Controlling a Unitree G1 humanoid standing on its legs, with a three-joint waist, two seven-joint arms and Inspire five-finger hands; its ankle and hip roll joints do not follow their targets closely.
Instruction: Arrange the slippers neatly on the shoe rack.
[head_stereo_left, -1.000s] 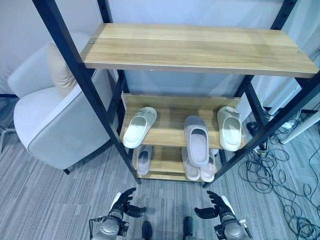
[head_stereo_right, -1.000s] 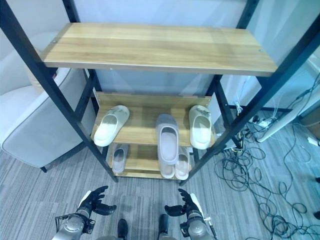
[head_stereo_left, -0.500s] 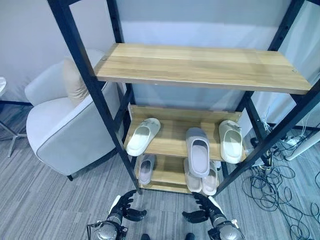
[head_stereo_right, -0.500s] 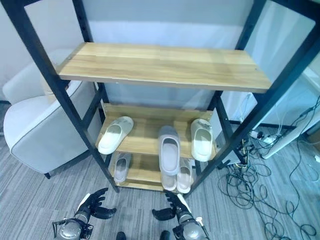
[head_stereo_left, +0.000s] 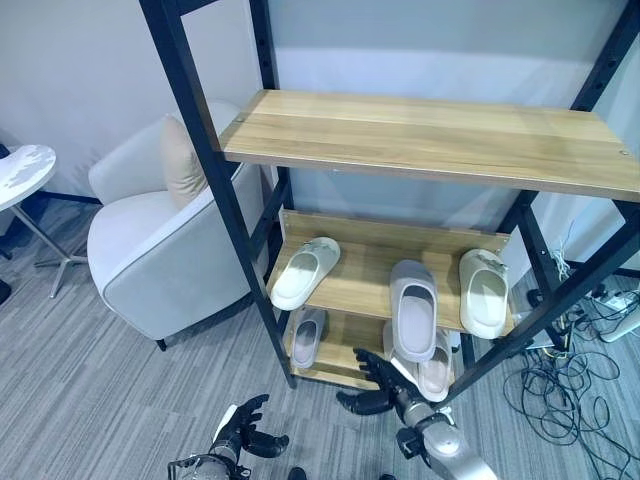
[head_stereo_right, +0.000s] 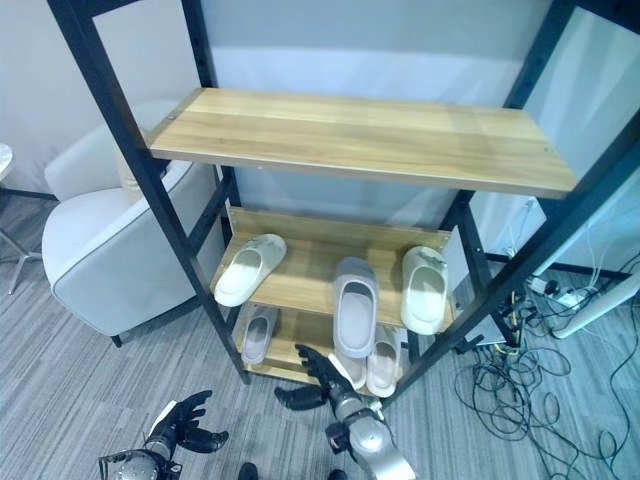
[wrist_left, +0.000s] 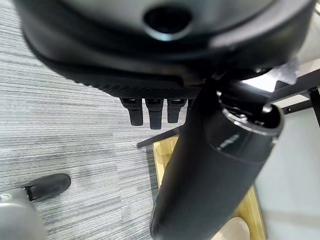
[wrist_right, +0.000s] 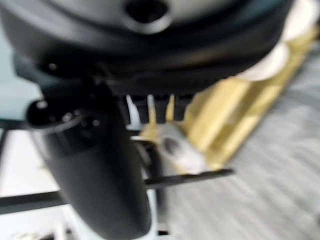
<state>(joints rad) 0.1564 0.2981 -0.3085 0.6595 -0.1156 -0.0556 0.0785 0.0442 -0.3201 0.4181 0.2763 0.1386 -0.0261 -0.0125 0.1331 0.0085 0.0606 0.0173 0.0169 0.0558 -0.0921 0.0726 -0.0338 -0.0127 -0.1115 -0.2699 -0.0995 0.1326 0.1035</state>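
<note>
Your right hand hangs with fingers spread and relaxed, holding nothing, just before the front edge of the black-framed wooden shoe rack's bottom shelf. Your left hand hovers low over the grey carpet, fingers loosely splayed, empty. On the middle shelf, a white slipper lies angled at the left end, a grey slipper overhangs the front edge lengthwise, and a cream slipper sits at the right end. On the bottom shelf, a grey slipper lies left and a pale pair right. No legible markings.
</note>
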